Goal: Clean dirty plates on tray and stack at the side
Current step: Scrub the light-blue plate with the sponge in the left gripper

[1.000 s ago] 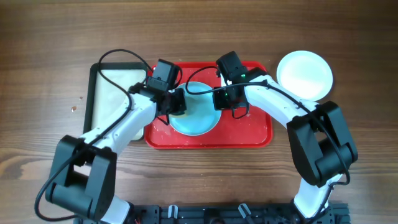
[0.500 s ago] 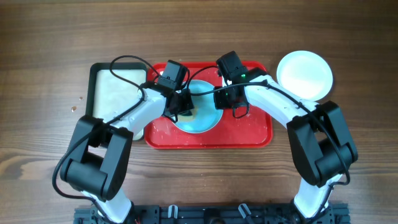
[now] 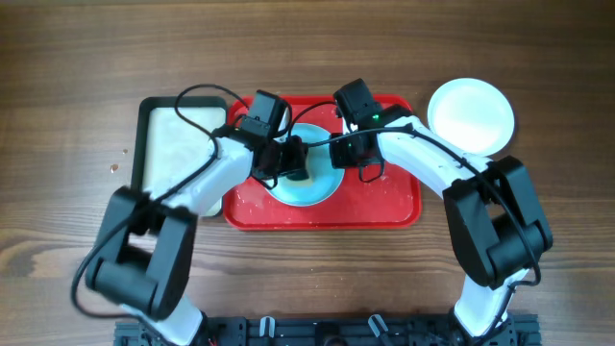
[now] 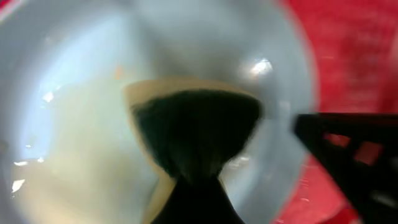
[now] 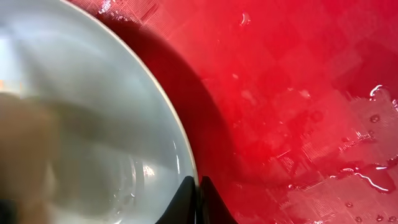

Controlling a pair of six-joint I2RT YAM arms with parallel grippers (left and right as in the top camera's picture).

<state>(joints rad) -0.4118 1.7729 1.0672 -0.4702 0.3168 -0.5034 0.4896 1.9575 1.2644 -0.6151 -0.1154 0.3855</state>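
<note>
A pale light-blue plate [image 3: 309,192] lies in the middle of the red tray [image 3: 384,200]. My left gripper [image 3: 290,163] is shut on a sponge [image 4: 196,130], dark green with a yellow edge, and presses it on the plate's wet inside [image 4: 74,124]. My right gripper [image 3: 342,154] is shut on the plate's right rim, its fingertips [image 5: 198,186] pinching the edge of the plate [image 5: 93,112] over the tray [image 5: 298,93]. A white plate [image 3: 470,115] sits on the table to the right of the tray.
A smaller dark-rimmed tray [image 3: 168,144] with a pale inside lies left of the red tray, under the left arm's cable. Water drops and streaks [image 5: 360,174] wet the red tray. Bare wooden table surrounds both trays.
My left arm has swung right, carrying the sponge from the plate's left edge towards its middle. The right gripper has stayed on the rim.
</note>
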